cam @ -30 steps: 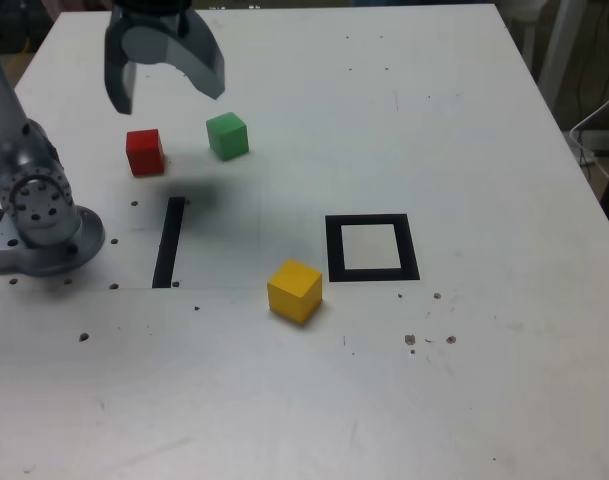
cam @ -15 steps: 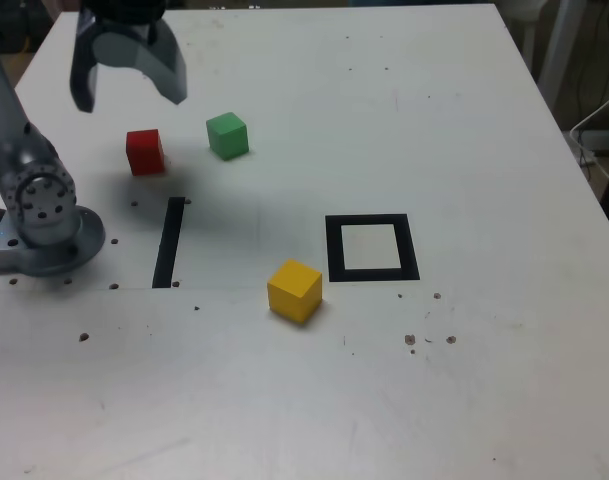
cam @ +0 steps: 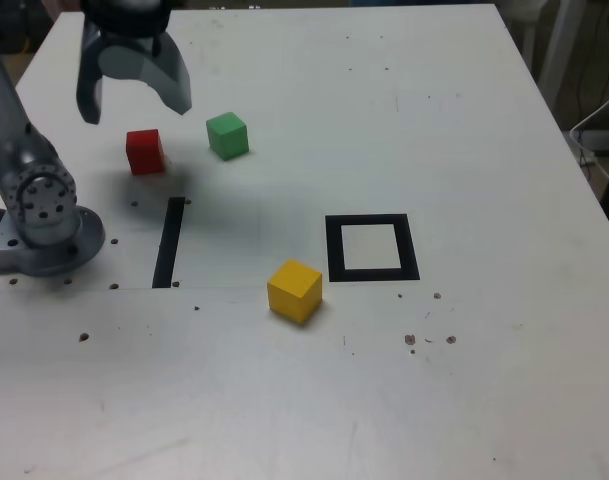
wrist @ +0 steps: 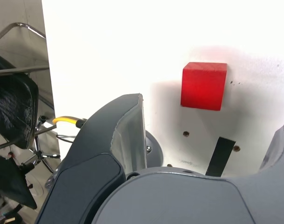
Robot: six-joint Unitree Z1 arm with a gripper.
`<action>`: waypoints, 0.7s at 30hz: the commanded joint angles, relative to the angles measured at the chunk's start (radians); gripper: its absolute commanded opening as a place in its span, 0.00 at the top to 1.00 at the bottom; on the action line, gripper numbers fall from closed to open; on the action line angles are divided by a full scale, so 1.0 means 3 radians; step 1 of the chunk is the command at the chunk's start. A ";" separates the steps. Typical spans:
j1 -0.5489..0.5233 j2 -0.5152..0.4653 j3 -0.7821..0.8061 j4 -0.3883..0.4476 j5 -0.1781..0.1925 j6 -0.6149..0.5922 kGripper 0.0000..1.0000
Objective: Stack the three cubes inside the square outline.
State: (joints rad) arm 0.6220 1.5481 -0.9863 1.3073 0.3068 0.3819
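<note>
The white tabletop point(cam: 214, 400) is smooth and pale, marked by small dark pits and fine scratches; in the exterior view, its near part provides open room in front of the yellow cube point(cam: 295, 292). This matte, sharp-edged block is set on the surface with one corner turned toward the camera, near the left side of the square outline point(cam: 366, 219). The outline is formed by broad black tape around a white centre, and open surface is provided between it and the table's slanting right edge. Toward the exterior view's left, a straight black strip point(cam: 169, 243) is laid flat beside the rounded, grey metallic arm base point(cam: 49, 245). Beyond the strip, the red cube point(cam: 144, 152) and the green cube point(cam: 227, 136) are rested on the table, apart from each other, with the red one toward the exterior view's left. All three cubes are located outside the outline. The gripper point(cam: 136, 112) is released, its curved grey fingers spread wide and held above the table; in the wrist view, a smooth dark shell and a paler inner finger face are shown. A wide clear area is left from the green cube toward the straight far edge. Past the table's border in the wrist view, a glossy black chair seat point(wrist: 11, 102) with tubular metal parts is seen, and a yellow cable point(wrist: 65, 120) is extended over the border.
</note>
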 commanded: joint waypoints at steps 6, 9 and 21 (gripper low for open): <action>0.0292 0.0230 0.0037 -0.0161 0.0097 0.0071 0.05; 0.0337 0.0325 0.0025 -0.0215 0.0114 0.0077 0.05; 0.0442 0.0413 0.0157 -0.0406 0.0127 0.0053 0.09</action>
State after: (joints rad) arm 0.7542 1.6637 -0.9507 1.2011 0.3493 0.4002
